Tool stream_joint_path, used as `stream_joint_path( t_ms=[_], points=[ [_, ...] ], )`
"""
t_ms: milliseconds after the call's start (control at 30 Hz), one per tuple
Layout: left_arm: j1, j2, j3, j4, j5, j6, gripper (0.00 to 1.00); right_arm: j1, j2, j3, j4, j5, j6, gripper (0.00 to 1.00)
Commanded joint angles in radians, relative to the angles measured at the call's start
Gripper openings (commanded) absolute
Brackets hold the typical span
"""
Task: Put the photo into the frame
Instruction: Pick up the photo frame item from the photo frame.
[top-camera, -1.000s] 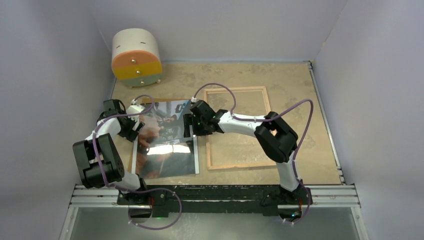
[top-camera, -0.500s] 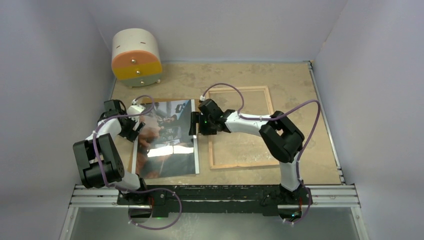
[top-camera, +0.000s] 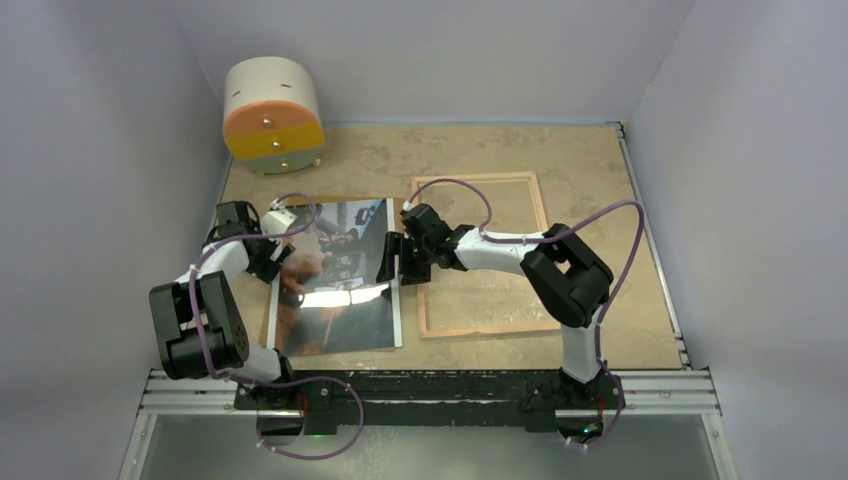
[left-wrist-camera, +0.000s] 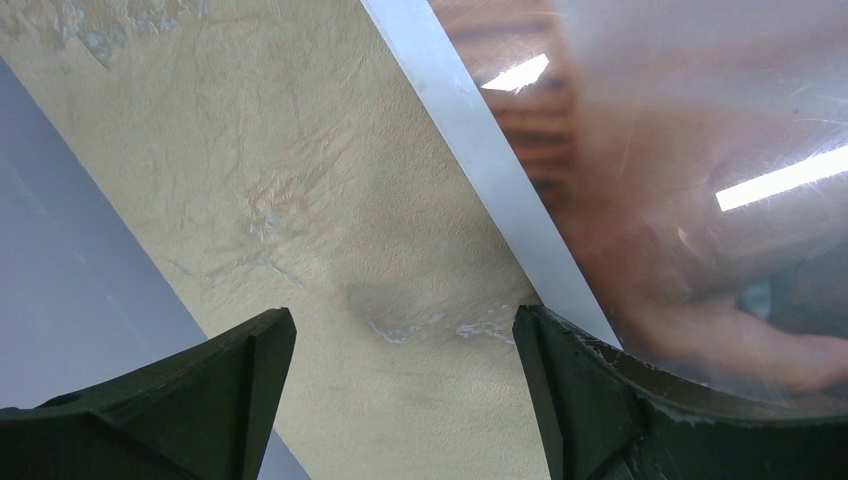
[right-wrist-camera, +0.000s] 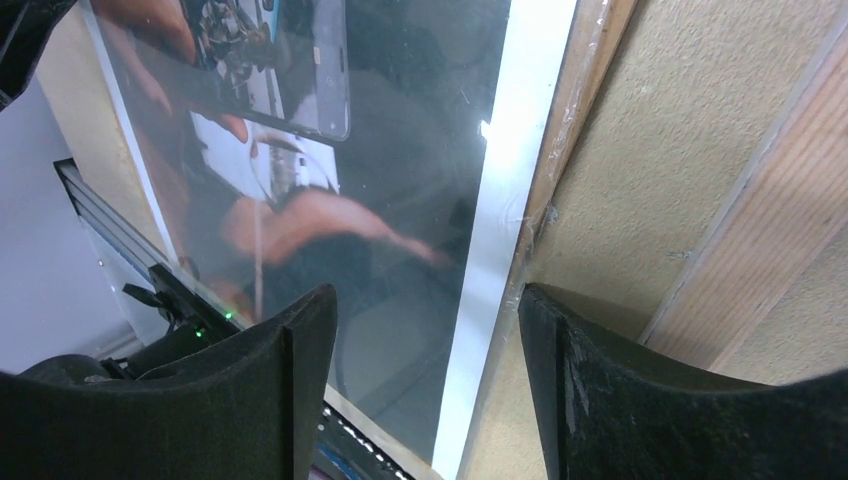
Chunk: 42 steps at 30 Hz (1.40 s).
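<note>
1. Nearest the near edge of the counter (top-camera: 620, 260), on its left half, the photo (top-camera: 335, 290) lies face up on a brown board (right-wrist-camera: 572, 130), whose edge shows just past the white border. It is not yet in the frame.
2. My left end effector (left-wrist-camera: 400, 340) sits low at the photo's left edge, jaws spread and pinching nothing. One finger is over bare counter, the other at the white border.
3. My right end effector (right-wrist-camera: 425, 310) straddles the photo's right edge, jaws likewise apart and empty. One finger is above the glossy face, the other above the strip of counter between board and frame.
4. Just beside the photo, toward the right edge and a little farther back, the frame (top-camera: 490, 327) lies back up with its wooden rim showing.
5. The risks as I judge them:
   - The print is thin and flat, so a finger may skate over it.
   - I might catch the board too.
   - A hard pinch could crease the gloss.
   - Uneven lifting could buckle it.
   - The right finger, near the rim, may nudge the frame.
6. At the far-left corner stands a round drawer unit (top-camera: 272, 110), well apart.
</note>
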Motion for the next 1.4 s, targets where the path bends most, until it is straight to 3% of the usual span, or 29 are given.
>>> stream_joint_path(
  t_ms=[0,467,733,900,1067,1233,1367],
  points=[
    [-0.02,0.01,-0.042,-0.028,0.039,-0.019,0.87,0.011,-0.054,0.019,-0.014,-0.032,0.013,0.68],
    [-0.022,0.007,-0.045,-0.024,0.038,-0.024,0.86,0.011,-0.144,0.024,0.067,-0.095,0.075,0.64],
    [-0.022,0.002,-0.032,-0.038,0.045,-0.03,0.86,0.008,-0.13,-0.055,0.211,-0.181,0.196,0.69],
    [-0.022,-0.008,-0.02,-0.056,0.052,-0.036,0.86,0.005,-0.107,-0.116,0.273,-0.161,0.223,0.67],
    [-0.022,-0.012,-0.002,-0.078,0.053,-0.035,0.86,0.001,-0.108,-0.146,0.313,-0.132,0.222,0.53],
    [-0.018,-0.025,0.032,-0.107,0.043,-0.024,0.86,-0.014,-0.127,-0.145,0.34,-0.116,0.208,0.19],
    [-0.004,-0.044,0.118,-0.162,0.028,-0.005,0.92,-0.07,-0.15,-0.117,0.263,-0.145,0.14,0.01]
  ],
)
